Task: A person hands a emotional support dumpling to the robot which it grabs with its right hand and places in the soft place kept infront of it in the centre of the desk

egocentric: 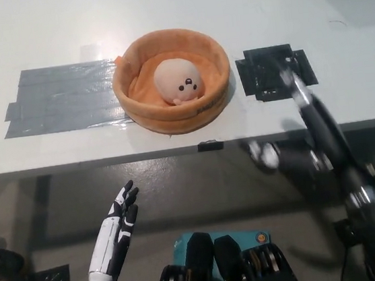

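The table [159,8] was white w/ a smooth matte top, front edge running across the middle of the head view. Below the edge, a grey floor [201,200]. A grey tape patch [64,98], several overlapping strips, was stuck on the table left of center. A black tape patch [271,71] sat on the table to the right. A small black tab [210,145] was on the table's front edge, below the basket.

The orange plush basket [170,81] stood on the table at center, between the two tape patches, its left wall touching the grey one. The dumpling plush [177,79] lay inside the basket, pale pink, small face turned toward the camera.

A faint mark showed on the basket's front wall, too small to read. No other writing legible.

The left hand [119,223] hung below the table edge at lower left, fingers apart & extended, holding nothing. The right hand [288,75] was motion-blurred over the black tape patch, right of the basket; couldn't tell if its fingers were apart or together.
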